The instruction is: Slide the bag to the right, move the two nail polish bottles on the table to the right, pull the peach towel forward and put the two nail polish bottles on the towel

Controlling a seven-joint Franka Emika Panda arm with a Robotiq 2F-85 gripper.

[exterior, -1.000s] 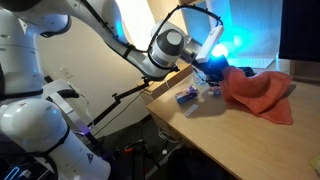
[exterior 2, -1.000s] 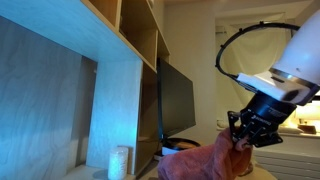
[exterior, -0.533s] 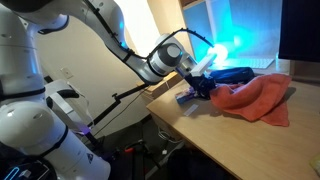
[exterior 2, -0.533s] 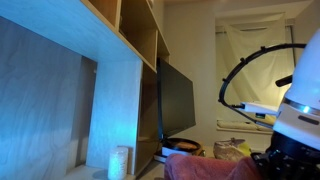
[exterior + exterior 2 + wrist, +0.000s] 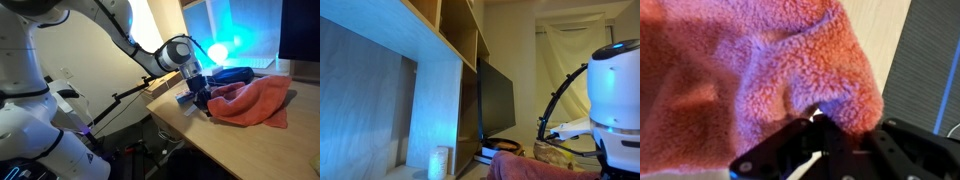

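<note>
Towel (image 5: pixel 740 70): peach, fleecy; one edge pinched between the fingers, the rest bunched on the worktop beyond them.
Fingers (image 5: pixel 825 135): closed on the towel's edge, low over the worktop (image 5: pixel 230 140).
Nail polish bottles: not made out in any view.
Bag (image 5: pixel 554 152): yellowish crinkled shape past the towel; its place relative to the fingers cannot be told.
Dark blue pouch (image 5: pixel 228 75): just beyond the fingers, at the towel's far side.
Progress: judged mid-task, with the towel pull in hand. Whether bag and bottles are already shifted cannot be confirmed. Setting the bottles on the towel is left.
</note>
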